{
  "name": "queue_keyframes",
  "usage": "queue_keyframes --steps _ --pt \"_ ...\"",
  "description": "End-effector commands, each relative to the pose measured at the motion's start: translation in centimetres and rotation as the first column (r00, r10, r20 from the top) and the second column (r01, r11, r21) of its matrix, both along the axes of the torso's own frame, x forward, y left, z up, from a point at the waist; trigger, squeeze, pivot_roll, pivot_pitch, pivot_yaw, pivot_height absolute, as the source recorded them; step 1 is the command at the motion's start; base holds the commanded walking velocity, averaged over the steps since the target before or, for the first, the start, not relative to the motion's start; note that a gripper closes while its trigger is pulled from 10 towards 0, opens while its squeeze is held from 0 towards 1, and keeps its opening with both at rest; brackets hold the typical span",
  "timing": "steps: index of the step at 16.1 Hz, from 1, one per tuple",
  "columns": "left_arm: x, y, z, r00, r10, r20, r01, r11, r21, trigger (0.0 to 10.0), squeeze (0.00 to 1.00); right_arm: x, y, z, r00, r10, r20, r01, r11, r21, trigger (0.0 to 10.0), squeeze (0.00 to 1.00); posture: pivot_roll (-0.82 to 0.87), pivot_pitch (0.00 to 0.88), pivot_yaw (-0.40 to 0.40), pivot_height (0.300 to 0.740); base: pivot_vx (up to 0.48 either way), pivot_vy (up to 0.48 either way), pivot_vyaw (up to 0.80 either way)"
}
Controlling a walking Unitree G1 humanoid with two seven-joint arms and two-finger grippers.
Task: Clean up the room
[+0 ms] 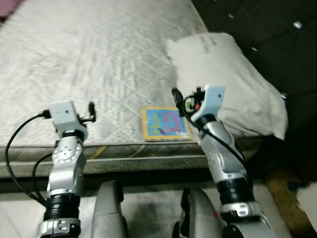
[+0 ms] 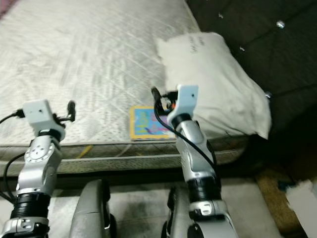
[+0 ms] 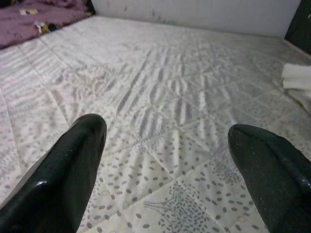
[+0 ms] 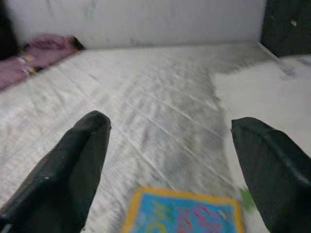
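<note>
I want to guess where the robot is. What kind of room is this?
Most likely a bedroom. There is a big bare quilted mattress, a white pillow at its end against a dark padded headboard, and a colourful picture book lying near the mattress edge.

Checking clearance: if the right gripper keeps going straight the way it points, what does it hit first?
Probably the mattress, just past the colourful book below the open right gripper. The pillow lies off to one side. Depth is unclear.
</note>
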State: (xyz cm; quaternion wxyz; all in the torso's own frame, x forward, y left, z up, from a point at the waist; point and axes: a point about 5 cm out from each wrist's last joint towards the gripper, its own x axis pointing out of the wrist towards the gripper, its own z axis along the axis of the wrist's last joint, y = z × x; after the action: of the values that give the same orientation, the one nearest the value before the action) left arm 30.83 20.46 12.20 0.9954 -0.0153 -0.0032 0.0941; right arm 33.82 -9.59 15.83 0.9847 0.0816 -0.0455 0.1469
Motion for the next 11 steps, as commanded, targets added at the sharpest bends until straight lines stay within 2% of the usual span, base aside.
queue_keyframes --steps 1,4,5,8,9,11 --pt "-0.3 -0.7 0.0 1.0 -0.011 -0.022 0.012 1.0 0.013 10.0 0.0 0.5 0.2 0.3 1.0 -0.01 0.016 0.01 0.999 0.037 10.0 1.0 0.01 0.0 -0.035 0.592 0.0 0.0 0.0" --pt "-0.7 -1.0 1.1 1.0 -0.013 0.002 0.013 1.0 0.026 10.0 0.0 0.9 0.8 0.7 1.0 -0.005 0.031 0.002 0.996 0.085 10.0 1.0 0.02 0.0 -0.031 0.592 0.0 0.0 0.0" --pt "-0.7 -0.8 1.2 1.0 0.0 0.006 0.0 0.999 0.032 10.0 0.0 1.3 1.5 1.0 0.998 0.03 0.058 -0.034 0.997 0.071 10.0 1.0 0.02 0.0 -0.032 0.612 0.0 0.0 0.0" --pt "-0.7 -0.7 1.4 1.0 0.002 -0.001 -0.002 1.0 0.029 10.0 0.0 1.8 1.9 1.7 0.996 0.045 0.08 -0.051 0.996 0.079 10.0 1.0 0.01 0.0 -0.028 0.642 0.0 0.0 0.0" --pt "-0.6 -0.9 1.7 1.0 -0.005 -0.001 0.005 1.0 0.029 10.0 0.0 1.8 1.8 1.7 0.995 0.047 0.089 -0.054 0.996 0.073 10.0 0.0 0.0 0.0 -0.027 0.652 0.0 0.0 0.0" --pt "-0.5 -1.1 1.4 1.0 -0.013 -0.008 0.013 0.999 0.032 10.0 0.0 1.8 1.5 1.1 0.996 0.039 0.081 -0.044 0.997 0.063 10.0 0.0 -0.01 0.0 -0.02 0.672 0.0 0.0 0.0"
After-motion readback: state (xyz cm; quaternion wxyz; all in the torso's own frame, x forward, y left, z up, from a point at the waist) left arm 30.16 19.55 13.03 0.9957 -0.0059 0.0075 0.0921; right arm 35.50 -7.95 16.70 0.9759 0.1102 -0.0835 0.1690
